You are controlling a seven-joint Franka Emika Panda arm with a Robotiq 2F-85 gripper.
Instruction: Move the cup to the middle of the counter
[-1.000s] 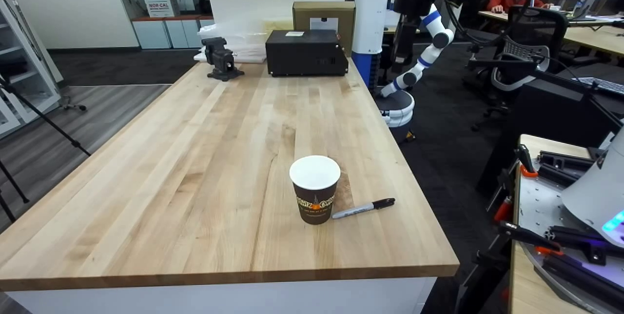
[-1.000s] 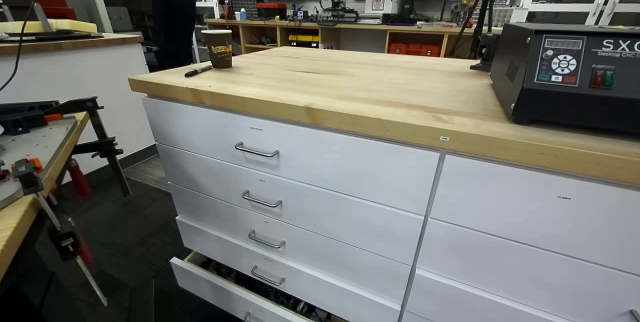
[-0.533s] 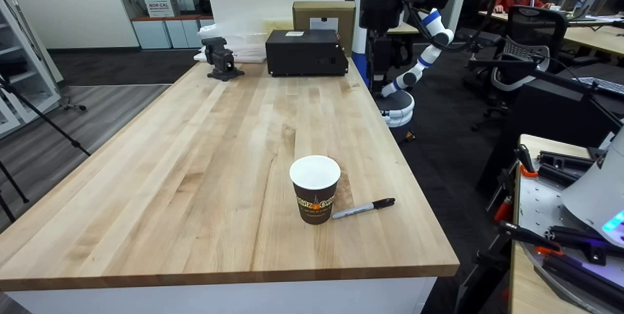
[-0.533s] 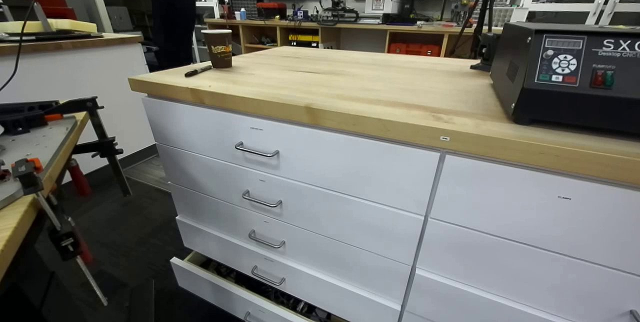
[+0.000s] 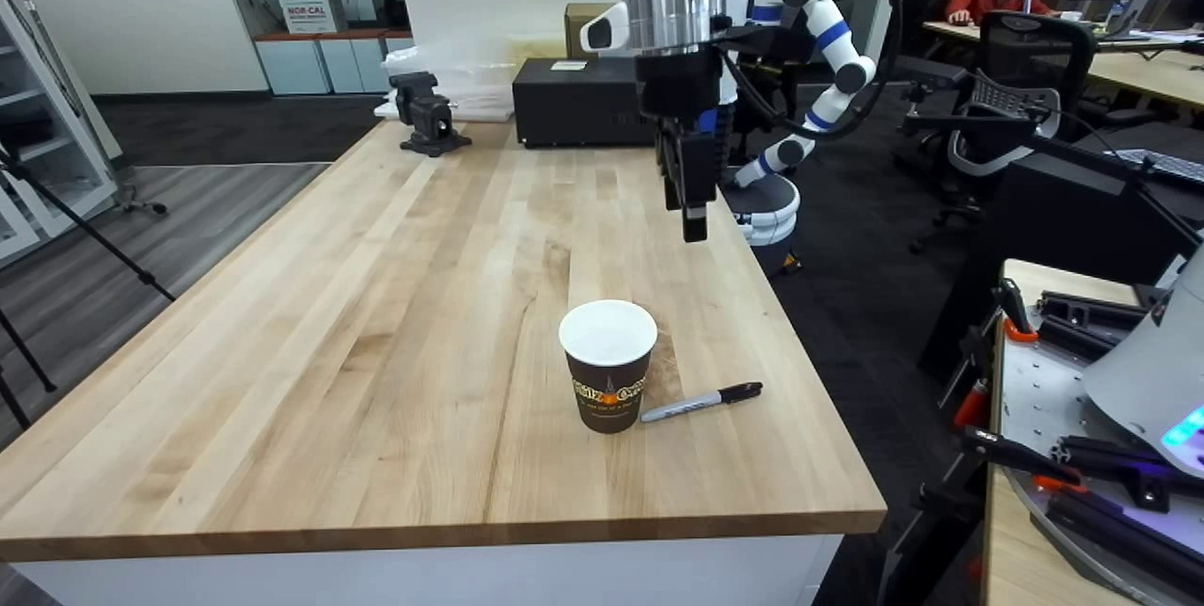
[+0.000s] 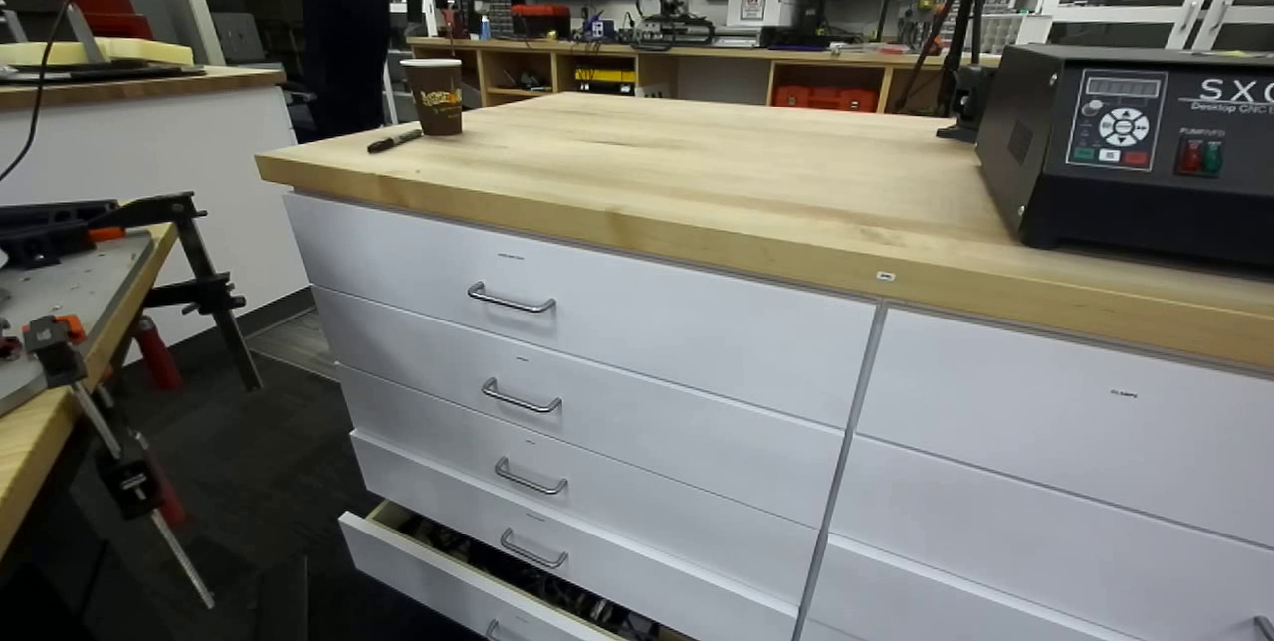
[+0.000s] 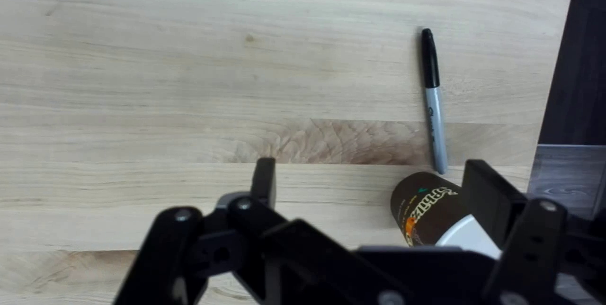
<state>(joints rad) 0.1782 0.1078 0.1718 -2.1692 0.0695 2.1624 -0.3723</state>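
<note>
The cup [image 5: 609,390] stands upright near the near end of the counter [image 5: 404,371], with a white top and dark brown printed body. The cup [image 6: 436,102] also shows on the left part of the counter [image 6: 697,163]. In the wrist view the cup [image 7: 426,208] is at lower right, partly hidden by one finger and the gripper body, with the counter [image 7: 156,82] below. My gripper [image 5: 684,218] is above the counter, farther back than the cup and apart from it. In the wrist view my gripper [image 7: 370,165] is open, fingers wide apart, holding nothing.
A black marker pen [image 5: 701,402] lies beside the cup; it also shows in the wrist view [image 7: 434,106]. A black machine [image 5: 593,103] and a small vise [image 5: 429,117] stand at the counter's far end. A drawer [image 6: 468,576] is partly open below.
In an exterior view the arm and gripper have come from the far right side over the counter, moving left, nearer and lower. The cup and pen have not moved.
</note>
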